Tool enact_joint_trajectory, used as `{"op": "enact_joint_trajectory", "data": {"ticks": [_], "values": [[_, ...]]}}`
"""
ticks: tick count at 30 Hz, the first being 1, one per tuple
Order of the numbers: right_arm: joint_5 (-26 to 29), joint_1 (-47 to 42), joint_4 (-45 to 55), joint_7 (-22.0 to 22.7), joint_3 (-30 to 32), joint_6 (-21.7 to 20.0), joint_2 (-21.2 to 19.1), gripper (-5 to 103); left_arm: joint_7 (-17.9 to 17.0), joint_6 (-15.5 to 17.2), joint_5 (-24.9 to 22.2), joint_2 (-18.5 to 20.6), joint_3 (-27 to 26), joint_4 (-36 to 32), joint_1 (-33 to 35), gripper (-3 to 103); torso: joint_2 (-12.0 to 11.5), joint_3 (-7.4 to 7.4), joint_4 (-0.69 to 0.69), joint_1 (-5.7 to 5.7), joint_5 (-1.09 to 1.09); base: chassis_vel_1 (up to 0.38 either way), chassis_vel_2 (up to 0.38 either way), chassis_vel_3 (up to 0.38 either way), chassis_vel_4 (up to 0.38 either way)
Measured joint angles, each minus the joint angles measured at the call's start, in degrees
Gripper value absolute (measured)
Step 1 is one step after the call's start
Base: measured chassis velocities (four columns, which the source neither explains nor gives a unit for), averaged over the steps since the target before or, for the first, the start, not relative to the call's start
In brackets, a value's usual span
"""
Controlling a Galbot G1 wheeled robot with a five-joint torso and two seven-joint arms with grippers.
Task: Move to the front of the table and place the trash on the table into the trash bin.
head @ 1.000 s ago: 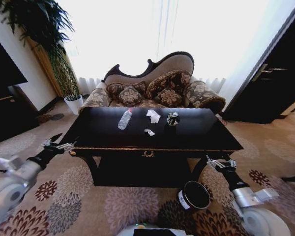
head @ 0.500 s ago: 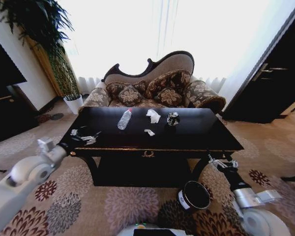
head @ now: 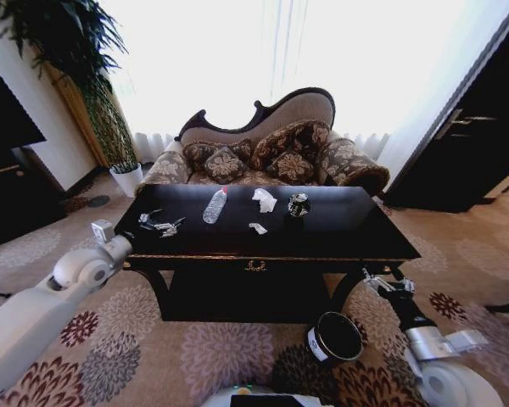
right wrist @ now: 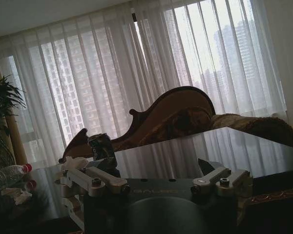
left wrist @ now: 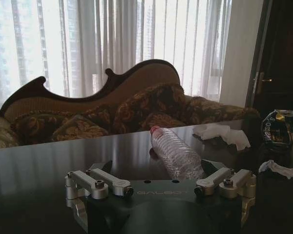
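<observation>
The left tool (head: 162,225) hovers over the worktop's (head: 356,229) left end, fingers spread wide and empty, facing the clear plastic bottle (head: 215,206). Beyond lie the paper wad (head: 265,200), small scrap (head: 258,227) and crushed can (head: 298,204). The right tool (head: 385,282), also wide, waits low beside the trash bin (head: 334,337). Risk: the bottle, lying on its side, may roll off the glossy surface if nudged.

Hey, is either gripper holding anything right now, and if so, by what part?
Nothing is held. The left gripper hangs open over the table; the right gripper is open beside it.
</observation>
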Motion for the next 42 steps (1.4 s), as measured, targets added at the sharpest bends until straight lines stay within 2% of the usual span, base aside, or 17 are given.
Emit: {"op": "enact_joint_trajectory", "data": {"ticks": [10, 17, 27, 33, 42], "values": [[-0.3, -0.1, 0.2, 0.0, 0.4, -0.3, 0.4, 100, 0.2, -0.1, 0.0, -3.0, 10.1, 7.0, -9.7, 100, 0.0, 0.00, -0.01, 0.00, 0.00, 0.000, 0.000, 0.000, 0.000], [-0.2, -0.1, 0.9, -0.1, 0.7, -0.8, 0.8, 100, 0.1, -0.2, 1.3, -5.1, 14.6, 7.6, -13.5, 100, 0.0, 0.00, -0.03, 0.00, 0.01, 0.000, 0.000, 0.000, 0.000], [-0.5, 0.2, 0.8, -0.2, 0.6, -1.0, 0.7, 100, 1.0, -0.8, 2.0, -5.8, 17.5, 11.7, -16.8, 100, 0.0, 0.00, 0.00, 0.00, 0.00, 0.000, 0.000, 0.000, 0.000], [-0.8, 0.2, 1.4, -0.5, 0.4, -1.2, 0.9, 100, 0.7, -0.9, 2.5, -7.8, 19.2, 12.1, -18.7, 100, 0.0, 0.00, -0.01, 0.00, 0.01, 0.000, 0.000, 0.000, 0.000], [-0.5, 0.0, 1.4, -0.5, 0.8, -1.4, 0.3, 100, 0.8, -1.2, 3.4, -8.3, 20.5, 13.5, -19.6, 100, 0.0, 0.00, 0.00, -0.01, 0.00, 0.000, 0.000, 0.000, 0.000]]}}
